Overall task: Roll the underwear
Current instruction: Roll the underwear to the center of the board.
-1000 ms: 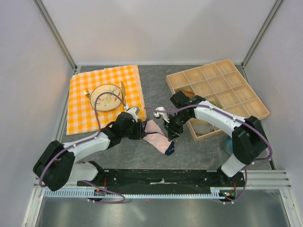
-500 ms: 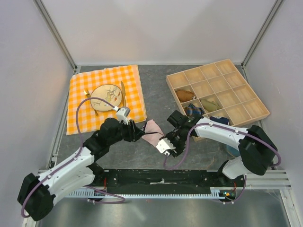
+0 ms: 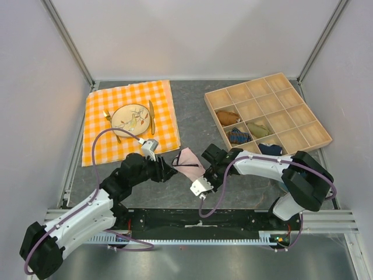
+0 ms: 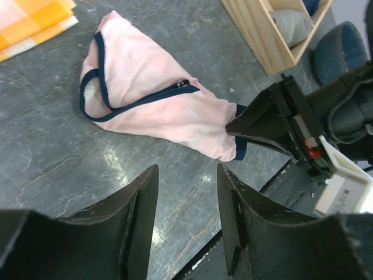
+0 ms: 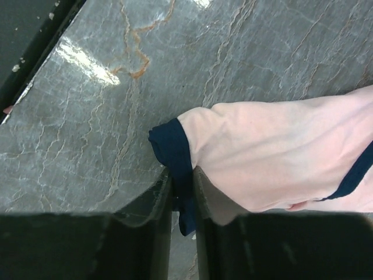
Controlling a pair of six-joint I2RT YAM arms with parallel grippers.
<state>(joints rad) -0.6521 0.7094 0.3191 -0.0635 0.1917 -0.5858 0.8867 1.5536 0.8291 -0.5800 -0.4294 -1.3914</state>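
Pink underwear (image 4: 151, 99) lies flat just beside the checked cloth (image 3: 99, 146). The right gripper (image 5: 182, 181) is clamped on the navy-edged end farthest from the cloth. The left gripper (image 4: 186, 178) hangs parted and empty. Grip the hem firmly and roll evenly toward the cloth.

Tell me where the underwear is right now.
In the top view, the underwear lies on the table front and centre, between the left hand and the right hand, which pinches its navy-edged end; the checked cloth is just behind-left.
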